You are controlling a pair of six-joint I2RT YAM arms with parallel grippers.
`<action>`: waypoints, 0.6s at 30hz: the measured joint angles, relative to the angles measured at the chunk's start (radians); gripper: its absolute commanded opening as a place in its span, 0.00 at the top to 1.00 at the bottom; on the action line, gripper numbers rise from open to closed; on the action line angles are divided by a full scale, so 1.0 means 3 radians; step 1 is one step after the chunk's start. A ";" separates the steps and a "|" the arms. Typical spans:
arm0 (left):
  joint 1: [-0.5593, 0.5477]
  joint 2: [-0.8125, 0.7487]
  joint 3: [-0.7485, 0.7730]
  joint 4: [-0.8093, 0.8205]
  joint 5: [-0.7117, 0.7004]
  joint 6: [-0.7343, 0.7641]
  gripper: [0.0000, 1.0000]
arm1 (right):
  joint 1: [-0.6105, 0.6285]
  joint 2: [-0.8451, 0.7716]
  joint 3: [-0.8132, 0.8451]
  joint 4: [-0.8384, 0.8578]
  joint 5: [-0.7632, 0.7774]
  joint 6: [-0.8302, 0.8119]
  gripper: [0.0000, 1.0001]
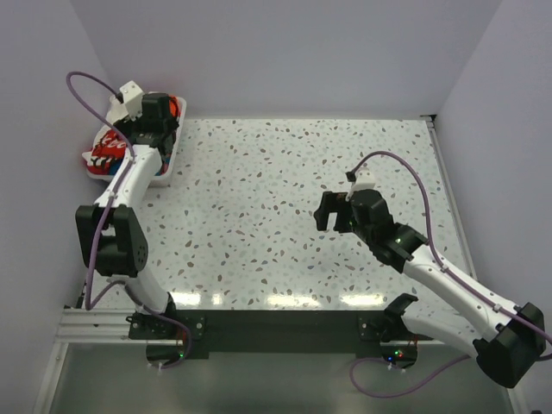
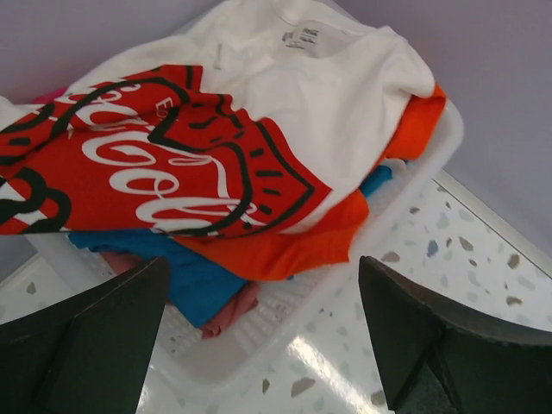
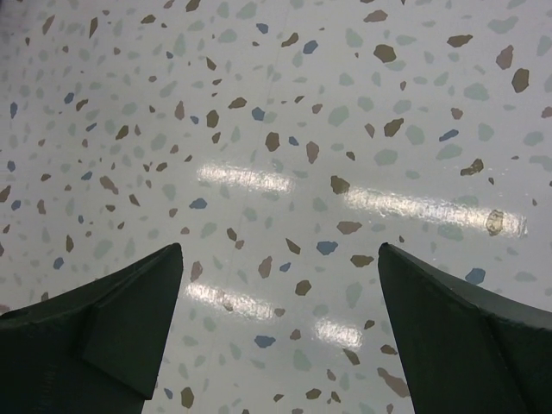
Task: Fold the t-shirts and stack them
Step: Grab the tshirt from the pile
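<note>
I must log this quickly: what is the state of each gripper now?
Left gripper: open, empty, over the shirts.
Right gripper: open, empty, over the table.

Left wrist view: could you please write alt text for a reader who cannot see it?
A cream-white t-shirt with a red logo print tops an orange t-shirt and a blue t-shirt in a white basket on a speckled table. The open left gripper hovers before it, holding nothing.
</note>
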 measured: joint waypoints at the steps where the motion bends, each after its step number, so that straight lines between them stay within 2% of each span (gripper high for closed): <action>1: 0.0064 0.0146 0.0134 -0.0033 -0.0056 -0.0003 0.06 | 0.0000 0.0005 0.0000 0.0000 -0.0032 -0.0001 0.01; 4: 0.0217 0.0470 0.0390 -0.0155 -0.0178 -0.0013 0.08 | 0.0000 0.0023 0.0000 0.0008 -0.0094 -0.0003 0.01; 13: 0.0712 0.0914 0.0518 -0.0450 -0.0192 -0.0144 0.12 | -0.0001 0.0182 0.0024 0.0013 -0.0122 -0.0029 0.01; 16: 0.0779 0.0984 0.0535 -0.0437 -0.0108 -0.0156 0.22 | 0.0000 0.0239 0.0047 0.0024 -0.0128 -0.0031 0.01; 18: 0.0800 0.1024 0.0556 -0.0415 -0.0045 -0.0158 0.37 | 0.0000 0.0253 0.0048 0.0024 -0.0130 -0.0031 0.01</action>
